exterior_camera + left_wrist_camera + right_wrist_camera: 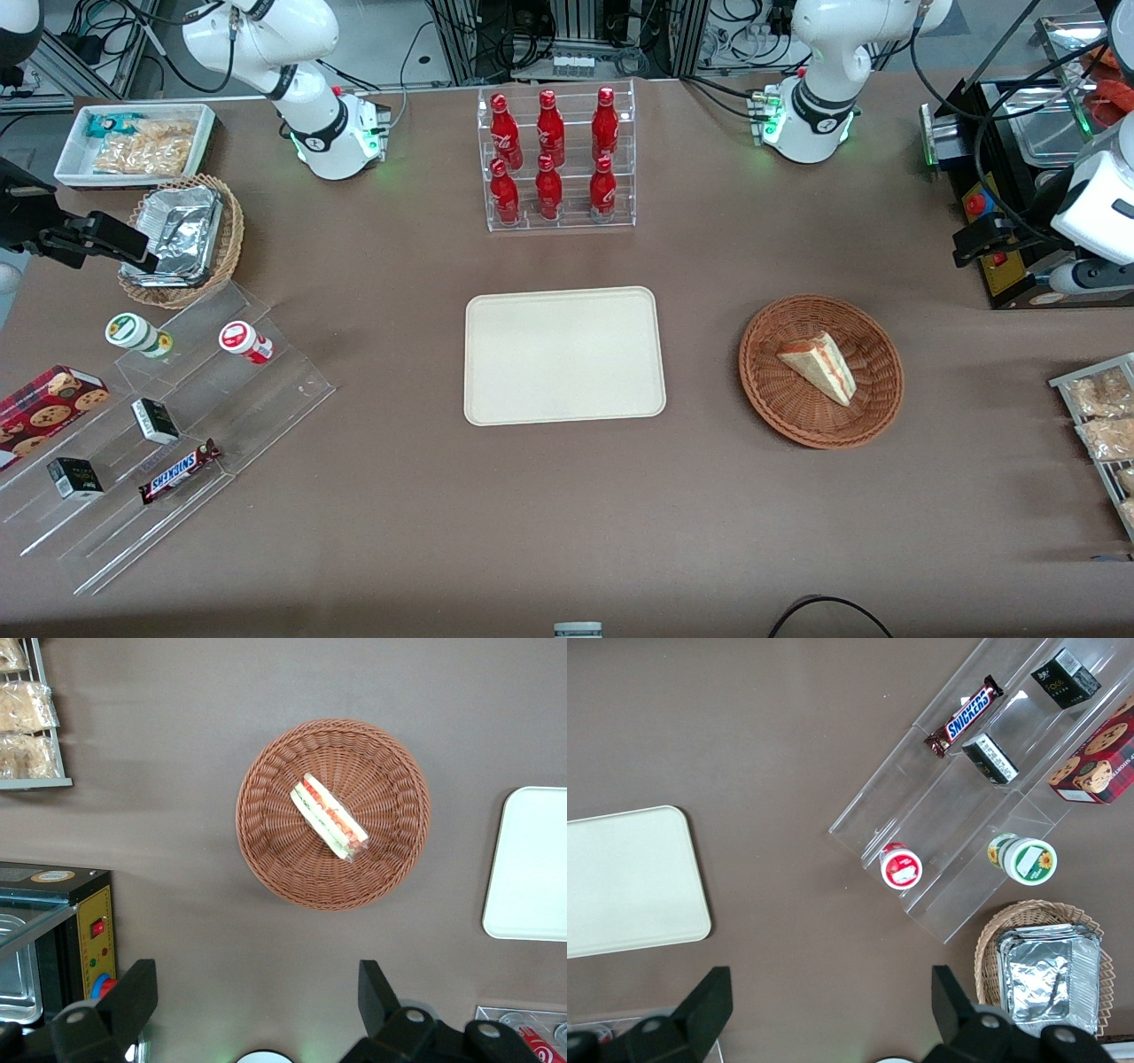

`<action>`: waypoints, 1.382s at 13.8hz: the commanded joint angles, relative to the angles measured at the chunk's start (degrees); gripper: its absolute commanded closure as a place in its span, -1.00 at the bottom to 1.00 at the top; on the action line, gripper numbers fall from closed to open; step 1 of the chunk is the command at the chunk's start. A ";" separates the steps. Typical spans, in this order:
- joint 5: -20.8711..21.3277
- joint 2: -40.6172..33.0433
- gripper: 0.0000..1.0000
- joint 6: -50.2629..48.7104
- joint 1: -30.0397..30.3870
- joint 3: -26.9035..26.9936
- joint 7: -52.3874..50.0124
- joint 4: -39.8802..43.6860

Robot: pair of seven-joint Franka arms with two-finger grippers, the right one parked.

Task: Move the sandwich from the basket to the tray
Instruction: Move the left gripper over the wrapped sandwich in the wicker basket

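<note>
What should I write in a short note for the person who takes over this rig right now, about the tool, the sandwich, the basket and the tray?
Tool: the left arm's tool is open and holds nothing; it hangs high above the table, not over the basket.
Things: the small triangular white-bread sandwich lies inside the round reddish-brown wicker basket, near its middle. The flat cream-beige rectangular tray sits beside the basket, at the table's middle, with nothing on it.
Done: nothing yet; the sandwich is untouched.
Left: go down to the sandwich, grasp it, lift it, carry it to the tray, release it.
</note>
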 commanded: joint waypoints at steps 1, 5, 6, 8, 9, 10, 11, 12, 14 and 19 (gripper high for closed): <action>-0.59 0.08 -1.00 -1.32 1.03 -0.62 0.84 1.16; -0.51 2.09 -1.00 -0.45 1.21 -0.62 0.05 -1.29; -0.51 3.14 -1.00 0.51 1.21 -0.62 -0.13 -2.08; -0.42 3.33 -1.00 6.20 0.77 -0.62 -3.62 -7.33; -0.42 2.72 -1.00 10.59 0.51 -0.71 -5.91 -11.28; -0.42 1.93 -1.00 14.37 0.51 -0.80 -8.98 -14.97; -0.68 1.40 -1.00 17.89 0.51 -0.80 -11.79 -18.23; -1.20 1.05 -1.00 21.23 0.51 -0.80 -14.95 -20.87; -2.96 0.95 -1.00 26.16 0.33 -1.06 -22.50 -25.19; -3.23 0.25 -1.00 45.13 -3.09 -1.50 -45.70 -37.14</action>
